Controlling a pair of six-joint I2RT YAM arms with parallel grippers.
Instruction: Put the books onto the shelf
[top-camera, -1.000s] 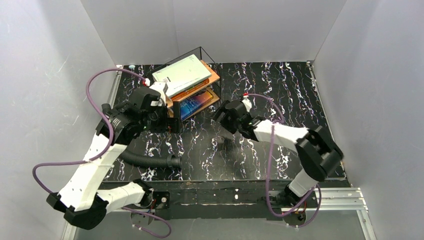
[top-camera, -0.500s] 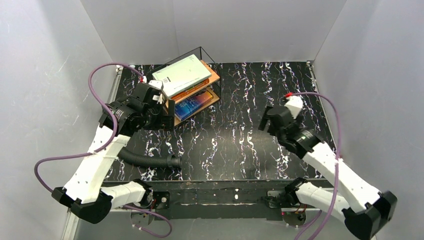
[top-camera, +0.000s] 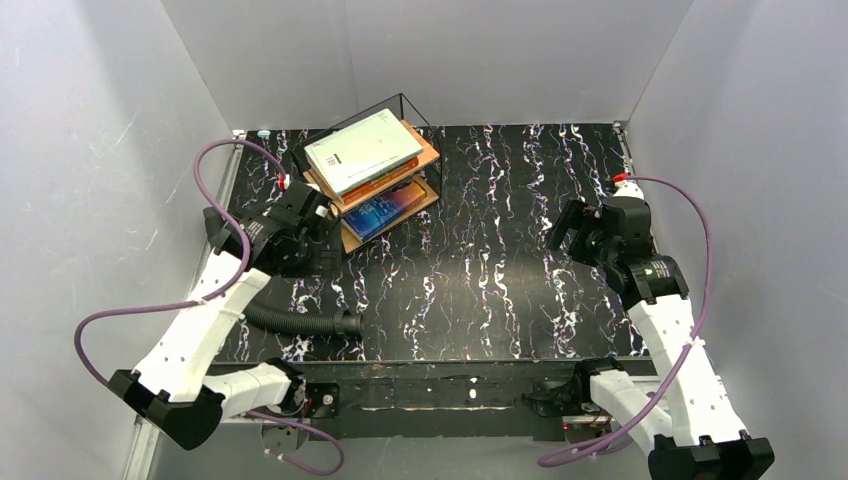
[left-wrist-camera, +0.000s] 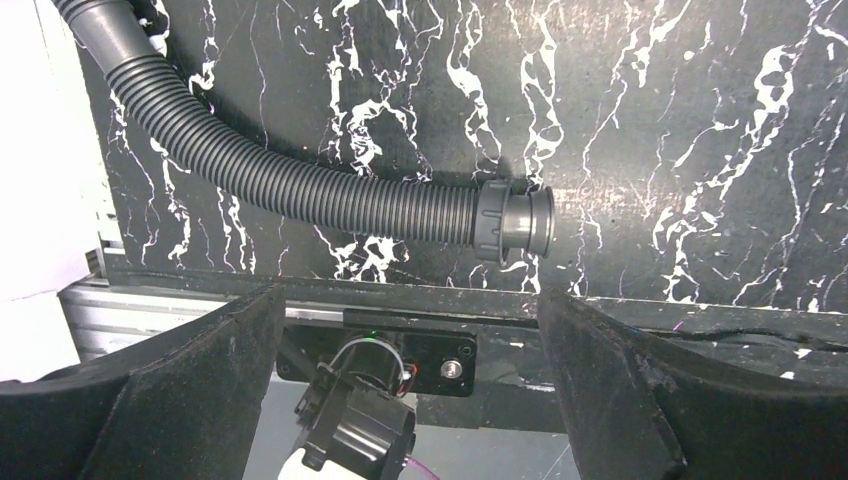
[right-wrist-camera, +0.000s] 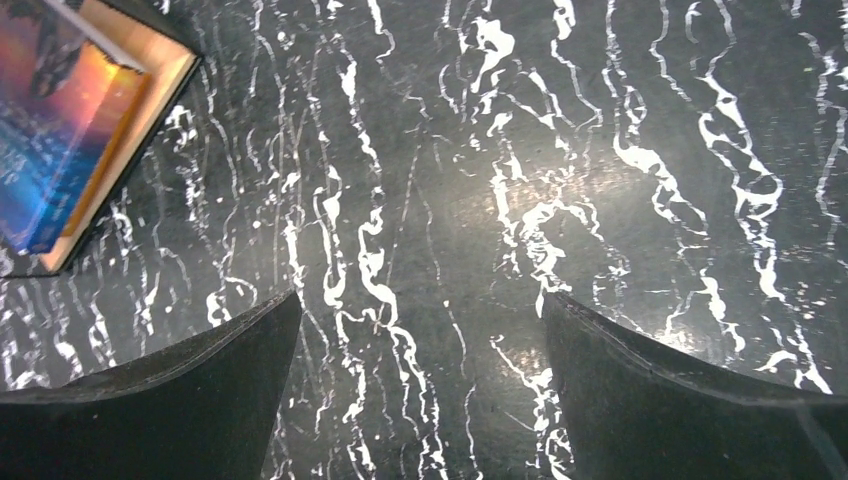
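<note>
The shelf (top-camera: 425, 168), a black wire rack with two wooden boards, stands at the back left of the table. A pale grey-green book (top-camera: 362, 150) lies on top of a stack on its upper board, with an orange book edge (top-camera: 392, 180) under it. The blue sunset book (top-camera: 385, 210) lies on the lower board and also shows as the blue sunset book (right-wrist-camera: 55, 125) in the right wrist view. My left gripper (top-camera: 305, 250) hangs open and empty just left of the shelf; in its own view the left gripper (left-wrist-camera: 410, 330) faces the table's near edge. My right gripper (top-camera: 565, 232) is open and empty over the right half of the table; the right gripper (right-wrist-camera: 420, 330) has only marbled surface between its fingers.
A black corrugated hose (top-camera: 300, 322) lies on the table by the left arm, its end collar (left-wrist-camera: 515, 222) pointing right. The left arm's base motor (left-wrist-camera: 360, 425) sits below the near edge rail (left-wrist-camera: 420, 300). Grey walls enclose the table on three sides.
The right arm swung away from the shelf to the right side of the table, its gripper opening fully. The left arm drew back a little from the shelf toward the left.
</note>
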